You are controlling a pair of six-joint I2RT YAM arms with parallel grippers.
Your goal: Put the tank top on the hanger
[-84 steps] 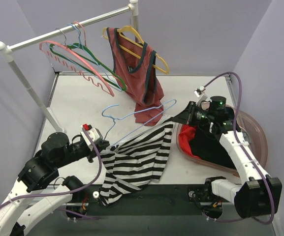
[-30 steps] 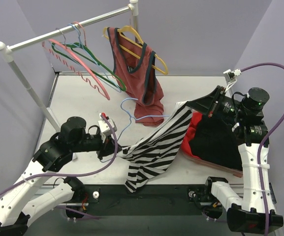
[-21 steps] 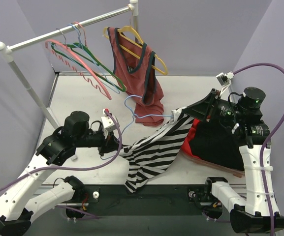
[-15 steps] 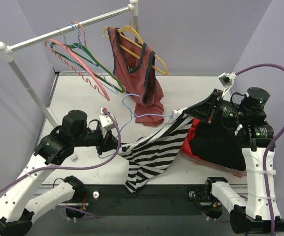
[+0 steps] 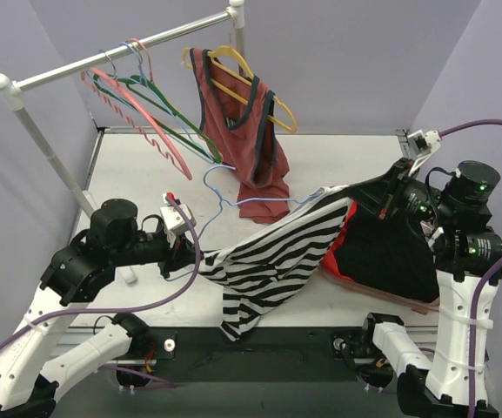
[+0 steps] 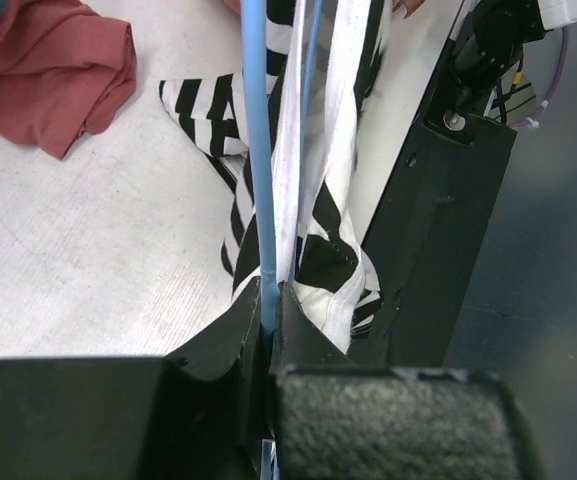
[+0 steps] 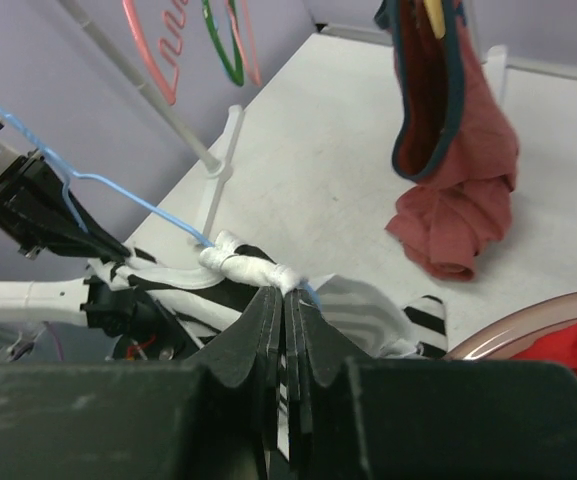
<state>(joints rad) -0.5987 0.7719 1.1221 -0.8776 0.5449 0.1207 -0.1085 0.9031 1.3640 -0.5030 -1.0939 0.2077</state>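
Left jaws: the left gripper (image 6: 268, 305) is pinching the thin wire of the hanger (image 6: 258, 150) between pressed-together tips, well above the near-left part of the counter (image 5: 137, 174).
Hanger: it is running up and right from that grip, with its hook (image 5: 209, 177) pointing toward the rack rail (image 5: 103, 65) and its far shoulder reaching toward the right arm.
Tank top: the tank top (image 5: 272, 257) is hanging in the air between the two arms, stretched along the wire. Its loose hem is drooping off the counter's near edge.
Right jaws: the right gripper (image 7: 283, 298) is closing flat on a bunched white strap of the top, just where the blue wire is ending. Whether the wire itself is also caught in there is hard to tell from the wrist view.
Deciding relation: the garment's long axis is lying along the hanger's, from lower left to upper right. The strap opening is sitting at the right jaws, so the right arm is the nearer one for drawing fabric over that shoulder while the left is steadying the wire.
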